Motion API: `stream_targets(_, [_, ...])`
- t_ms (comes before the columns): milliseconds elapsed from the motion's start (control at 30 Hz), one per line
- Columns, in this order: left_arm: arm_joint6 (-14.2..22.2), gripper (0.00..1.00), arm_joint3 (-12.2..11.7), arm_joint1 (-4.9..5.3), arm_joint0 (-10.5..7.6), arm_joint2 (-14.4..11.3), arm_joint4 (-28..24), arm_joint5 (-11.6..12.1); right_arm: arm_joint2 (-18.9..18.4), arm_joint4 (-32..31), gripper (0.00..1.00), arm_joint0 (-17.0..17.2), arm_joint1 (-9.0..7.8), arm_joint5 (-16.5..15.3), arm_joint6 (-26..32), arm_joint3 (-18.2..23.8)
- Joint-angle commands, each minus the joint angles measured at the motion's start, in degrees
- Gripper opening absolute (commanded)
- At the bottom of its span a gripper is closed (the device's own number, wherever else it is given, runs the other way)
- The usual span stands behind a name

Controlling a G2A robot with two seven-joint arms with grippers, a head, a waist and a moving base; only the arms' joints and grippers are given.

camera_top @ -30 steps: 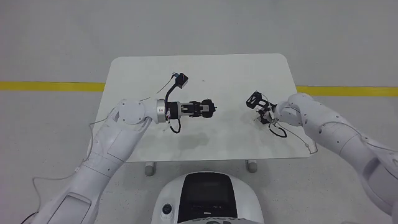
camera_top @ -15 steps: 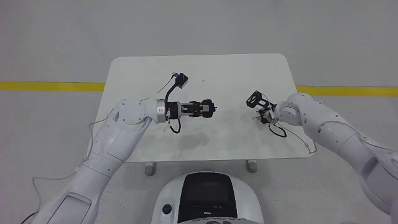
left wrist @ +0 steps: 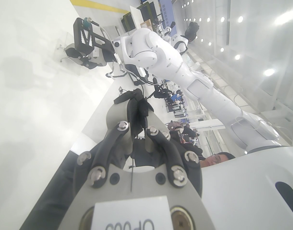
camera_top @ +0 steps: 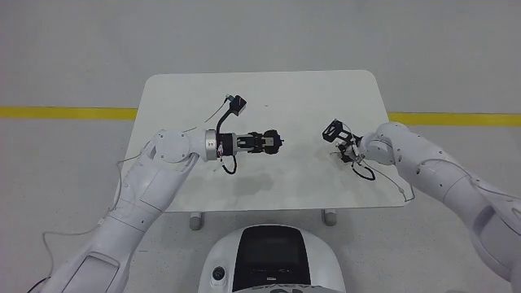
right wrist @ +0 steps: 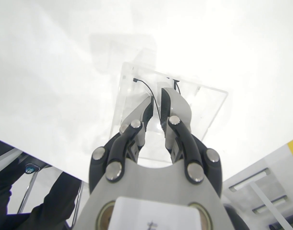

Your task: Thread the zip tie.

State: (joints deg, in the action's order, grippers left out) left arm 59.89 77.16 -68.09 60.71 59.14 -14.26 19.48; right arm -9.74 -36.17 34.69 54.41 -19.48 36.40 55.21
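Note:
My left gripper (camera_top: 278, 142) hangs level above the middle of the white table (camera_top: 269, 98). In the left wrist view its fingers (left wrist: 133, 111) are shut on a thin black zip tie (left wrist: 131, 178), whose tail runs back over the gripper's palm. My right gripper (camera_top: 345, 153) is low at a clear acrylic fixture (right wrist: 208, 111) near the table's right side. A second thin black zip tie (right wrist: 150, 90) curves up from between the right gripper (right wrist: 157, 94) fingers to its small head. These fingers stand narrowly apart, with a gap on both sides of the tie.
The two grippers are a few hand widths apart. The right arm and its gripper (left wrist: 73, 53) also show far off in the left wrist view, at the clear fixture (left wrist: 63, 41). The table's near edge is close to the right arm.

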Motion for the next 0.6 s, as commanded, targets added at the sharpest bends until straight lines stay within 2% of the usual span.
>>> stream_targets(0, [0.00, 0.00, 0.00, 0.00, 0.00, 0.00, 0.00, 0.00, 0.00, 0.06, 0.11, -0.01, 0.03, 0.00, 0.23, -0.04])
stream_targets(100, [0.00, 0.00, 0.00, 0.00, 0.00, 0.00, 0.00, 0.00, 0.00, 0.14, 0.07, -0.07, 0.05, 0.00, 0.49, -0.12])
stream_targets(133, [0.00, 0.00, 0.00, 0.00, 0.00, 0.00, 0.00, 0.00, 0.00, 0.17, 0.00, -0.16, 0.03, 0.00, 0.52, -0.13])
stream_targets(333, [0.00, 0.00, 0.00, 0.00, 0.00, 0.00, 0.00, 0.00, 0.00, -0.58, 0.00, -0.58, -0.43, 0.00, -0.02, 0.13])
stream_targets(567, [0.00, 0.00, 0.00, 0.00, 0.00, 0.00, 0.00, 0.00, 0.00, -2.02, 0.00, -1.12, -2.32, 0.00, -2.43, 2.21])
